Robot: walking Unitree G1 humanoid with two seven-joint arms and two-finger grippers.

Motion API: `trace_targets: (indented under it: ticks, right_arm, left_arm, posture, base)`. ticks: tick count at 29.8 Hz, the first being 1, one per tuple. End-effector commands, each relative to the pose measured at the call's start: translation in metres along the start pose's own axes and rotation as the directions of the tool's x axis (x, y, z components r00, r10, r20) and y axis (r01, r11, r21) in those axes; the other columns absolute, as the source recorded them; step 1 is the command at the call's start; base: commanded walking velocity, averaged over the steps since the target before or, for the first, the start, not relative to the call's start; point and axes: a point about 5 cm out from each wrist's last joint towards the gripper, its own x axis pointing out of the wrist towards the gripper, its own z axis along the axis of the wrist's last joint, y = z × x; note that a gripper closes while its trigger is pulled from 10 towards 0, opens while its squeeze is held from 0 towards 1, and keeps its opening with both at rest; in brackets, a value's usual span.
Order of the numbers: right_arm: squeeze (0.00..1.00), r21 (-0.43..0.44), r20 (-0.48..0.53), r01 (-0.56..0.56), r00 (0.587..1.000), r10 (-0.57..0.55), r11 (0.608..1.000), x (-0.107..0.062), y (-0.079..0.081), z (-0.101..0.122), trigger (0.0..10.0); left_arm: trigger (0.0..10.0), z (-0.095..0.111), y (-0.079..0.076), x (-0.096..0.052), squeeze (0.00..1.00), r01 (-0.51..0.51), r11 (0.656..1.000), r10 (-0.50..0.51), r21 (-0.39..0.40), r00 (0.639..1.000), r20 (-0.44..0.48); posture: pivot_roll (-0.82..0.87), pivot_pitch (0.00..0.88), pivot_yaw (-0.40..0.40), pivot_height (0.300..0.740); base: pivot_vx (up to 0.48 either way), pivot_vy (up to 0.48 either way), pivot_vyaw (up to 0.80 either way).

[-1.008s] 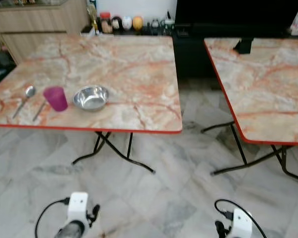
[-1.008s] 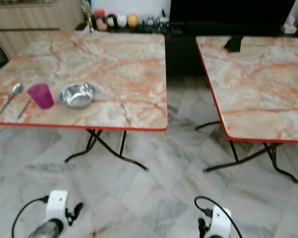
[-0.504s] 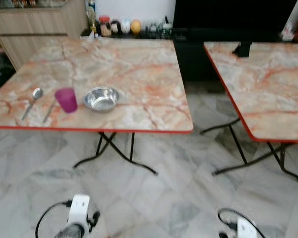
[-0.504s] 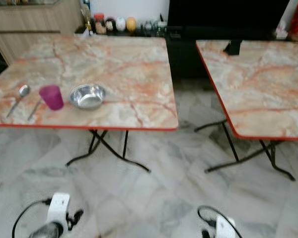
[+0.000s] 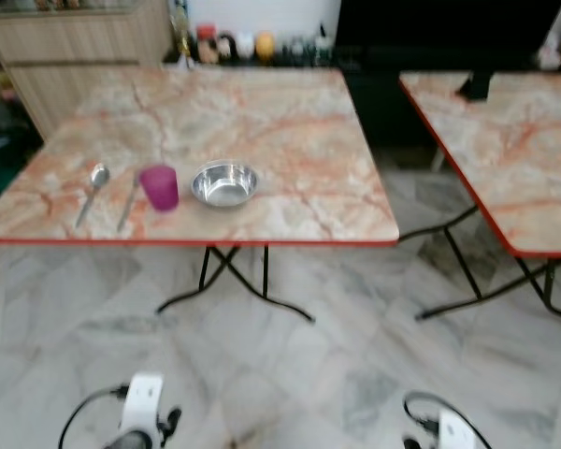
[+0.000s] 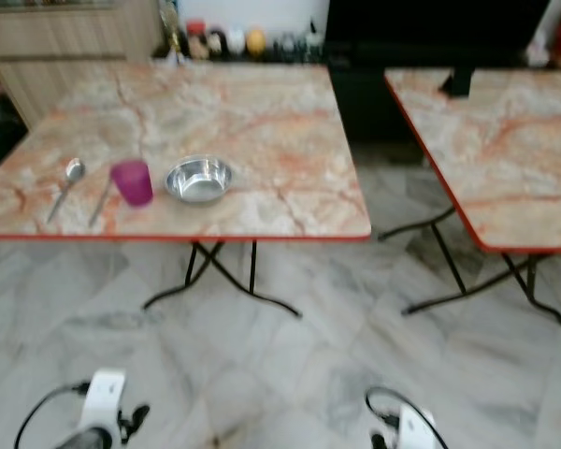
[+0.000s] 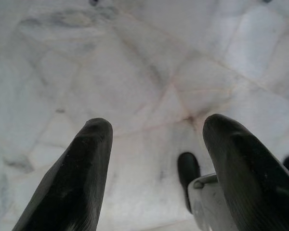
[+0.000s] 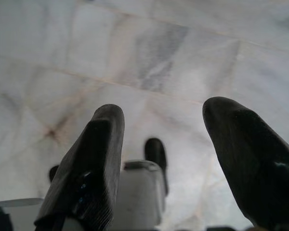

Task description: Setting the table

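Observation:
A marble-patterned folding table (image 5: 262, 122) with a red edge stands ahead on the left. Near its front edge sit a steel bowl (image 5: 224, 183), a purple cup (image 5: 159, 186), a spoon (image 5: 93, 185) and a thin utensil (image 5: 129, 198) lying between the spoon and the cup. Both arms hang low over the floor, well short of the table. My left gripper (image 7: 156, 159) is open with nothing between its fingers. My right gripper (image 8: 168, 149) is likewise open and holds nothing.
A second marble table (image 5: 514, 140) stands to the right, with a gap of floor between the two. Bottles and jars (image 5: 234, 45) line a dark cabinet behind. A wooden cupboard (image 5: 84, 47) is at the back left. The floor is pale marble tile (image 5: 299, 374).
The whole scene has shifted right in the eye views, so the camera has turned or stepped left. The tableware has not moved on the table.

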Motion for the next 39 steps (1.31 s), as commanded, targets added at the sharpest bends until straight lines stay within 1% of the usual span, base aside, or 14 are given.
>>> trace_targets:
  ticks: [1, 12, 17, 39]
  right_arm:
    - [0.0, 0.005, -0.007, 0.019, 1.0, -0.019, 1.0, -0.0013, -0.0062, -0.002, 10.0]
    - [0.0, 0.008, -0.005, 0.016, 1.0, -0.016, 1.0, -0.0009, -0.0055, -0.0012, 10.0]
    - [0.0, 0.01, -0.012, 0.018, 1.0, -0.018, 1.0, -0.0019, -0.0057, -0.0046, 10.0]
    - [0.0, 0.008, -0.015, 0.014, 1.0, -0.014, 1.0, -0.002, -0.0046, -0.0058, 10.0]
  left_arm:
    - [10.0, -0.0058, -0.0041, -0.0007, 0.0, 0.001, 1.0, -0.002, -0.016, 1.0, -0.025]
    - [10.0, -0.0107, -0.0041, -0.0018, 0.0, -0.007, 1.0, 0.006, -0.024, 0.999, -0.046]
    - [10.0, -0.0117, -0.0025, -0.0023, 0.0, -0.011, 1.0, 0.009, -0.025, 0.999, -0.048]
    - [10.0, -0.0098, 0.0003, -0.0022, 0.0, -0.013, 1.0, 0.012, -0.027, 0.999, -0.038]
  posture:
    - [0.0, 0.038, -0.007, 0.74]
    - [0.0, 0.046, -0.007, 0.74]
    - [0.0, 0.052, -0.005, 0.74]
    - [0.0, 0.065, -0.004, 0.74]
  base:
    - [0.0, 0.266, 0.0]
    - [0.0, 0.263, 0.0]
    - [0.0, 0.264, 0.0]
    - [0.0, 0.265, 0.0]
